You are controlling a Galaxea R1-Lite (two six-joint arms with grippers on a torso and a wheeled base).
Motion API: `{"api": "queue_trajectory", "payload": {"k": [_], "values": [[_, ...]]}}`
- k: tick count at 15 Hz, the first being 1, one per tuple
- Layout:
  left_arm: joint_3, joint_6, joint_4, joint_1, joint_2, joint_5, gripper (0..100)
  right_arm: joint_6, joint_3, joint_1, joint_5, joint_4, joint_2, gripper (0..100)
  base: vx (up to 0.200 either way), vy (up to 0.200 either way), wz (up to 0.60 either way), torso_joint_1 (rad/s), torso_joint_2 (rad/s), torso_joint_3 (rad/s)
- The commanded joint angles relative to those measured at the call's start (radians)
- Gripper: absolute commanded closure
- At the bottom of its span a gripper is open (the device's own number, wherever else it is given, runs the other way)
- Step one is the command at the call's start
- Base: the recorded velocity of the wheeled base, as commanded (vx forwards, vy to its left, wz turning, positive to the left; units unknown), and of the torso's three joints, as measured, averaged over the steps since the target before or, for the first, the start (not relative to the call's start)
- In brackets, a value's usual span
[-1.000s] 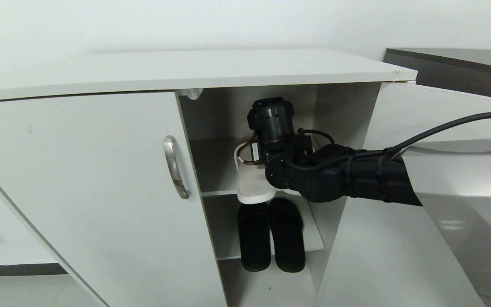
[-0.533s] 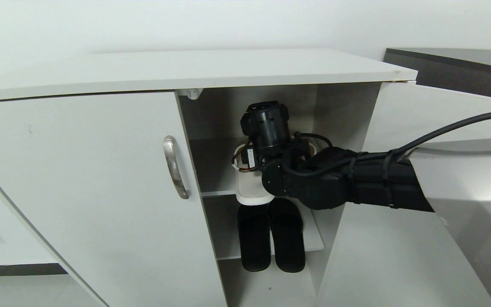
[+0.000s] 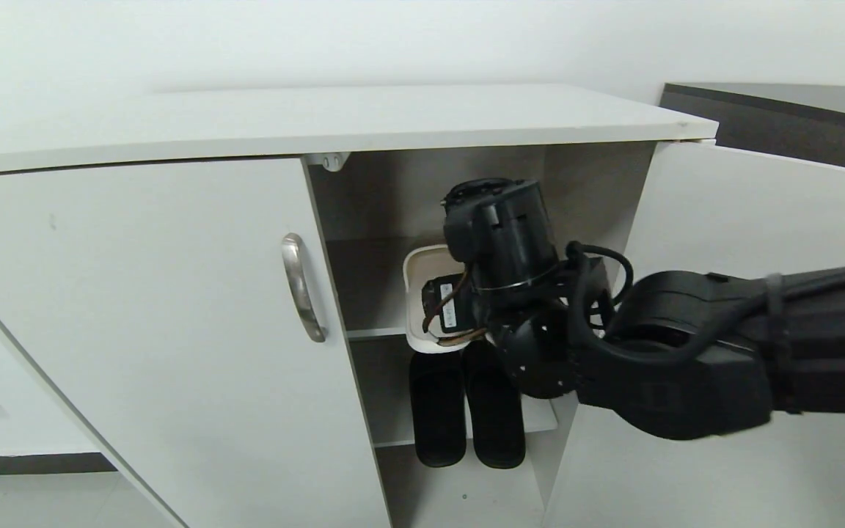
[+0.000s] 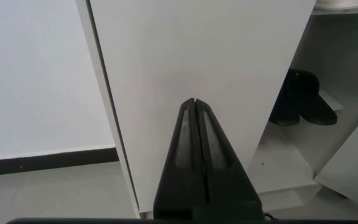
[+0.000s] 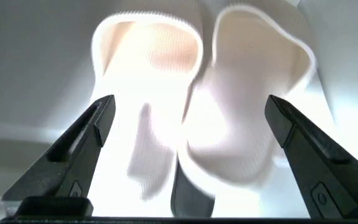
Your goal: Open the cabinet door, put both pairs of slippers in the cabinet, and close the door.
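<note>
Hanging before the cabinet point(image 3: 334, 121), at its closed left door point(image 3: 136, 308), the left gripper point(image 4: 194, 104) has its fingers pressed together, holding nothing; inside, the white slippers point(image 5: 229, 106) lie on the upper shelf, the black slippers point(image 3: 466, 411) on the shelf below; the right gripper point(image 5: 191, 109), spread wide and empty, faces the white pair; the cabinet's right door point(image 3: 723, 242) stands open.

Cabinet door point(image 3: 136, 308) is showing matt white laminate; handle point(image 3: 302, 287) is gleaming, brushed metal. White slippers point(image 5: 241, 124) are looking finely ribbed; black slippers point(image 3: 437, 411), at their 6 o'clock, are looking matt.
</note>
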Motion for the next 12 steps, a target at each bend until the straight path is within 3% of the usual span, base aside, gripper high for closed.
{"api": "queue_trajectory", "payload": {"k": [1, 8, 12], "values": [[0.0, 0.0, 0.0, 0.0, 0.0, 0.0, 100, -0.004, 0.23, 0.052, 0.039, -0.093, -0.202, 100, 0.0, 0.0, 0.0, 0.0, 0.0, 0.0], [0.0, 0.001, 0.0, -0.001, 0.0, 0.0, 100, -0.04, 0.517, 0.115, 0.089, -0.302, -0.3, 100, 0.0, 0.0, 0.0, 0.0, 0.0, 0.0], [0.0, 0.001, 0.0, -0.001, 0.0, 0.0, 100, -0.06, 0.615, 0.095, 0.141, -0.39, -0.313, 100, 0.0, 0.0, 0.0, 0.0, 0.0, 0.0]]}}
